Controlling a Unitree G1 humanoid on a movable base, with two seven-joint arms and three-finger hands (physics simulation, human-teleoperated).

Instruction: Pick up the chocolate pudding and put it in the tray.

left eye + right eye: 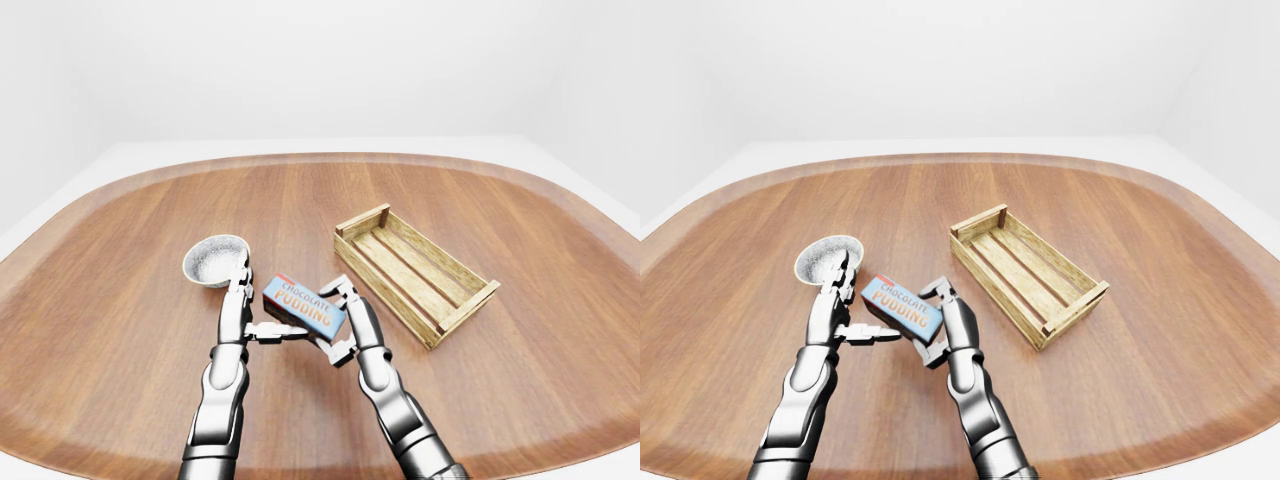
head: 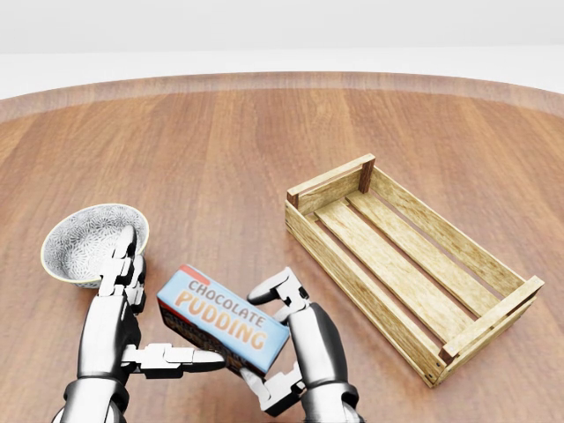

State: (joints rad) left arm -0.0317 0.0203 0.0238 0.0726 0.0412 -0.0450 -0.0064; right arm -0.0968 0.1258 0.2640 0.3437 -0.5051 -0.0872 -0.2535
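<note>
Here, nearest the camera, the right hand (image 2: pixel 286 339) grips the chocolate pudding box (image 2: pixel 223 320): one finger curls over the box's right end and another shows beneath its near lower edge, so the fingers close round that end. The box is tilted, its blue lettered face turned up toward the camera and its left end higher and farther than the gripped end; whether its underside touches the wooden table (image 2: pixel 220 159) cannot be told from the head view, though in the eye views it appears lifted clear. To the left, the left hand (image 2: pixel 132 330) is open, two fingers pointing up and away and one finger (image 2: pixel 172 357) stretched rightward so that it lies under or against the near left edge of the box, the hand itself idle. Just beyond the left hand's fingertips sits a patterned grey bowl (image 2: pixel 88 238). Farther to the right, well apart from the box, lies the slatted wooden tray (image 2: pixel 401 264), empty, its long axis running from far left to near right. The step in hand is judged to be the lift after the grasp; the next move calls for carrying the box rightward over the tray's near-left wall and lowering it between the side rails.
</note>
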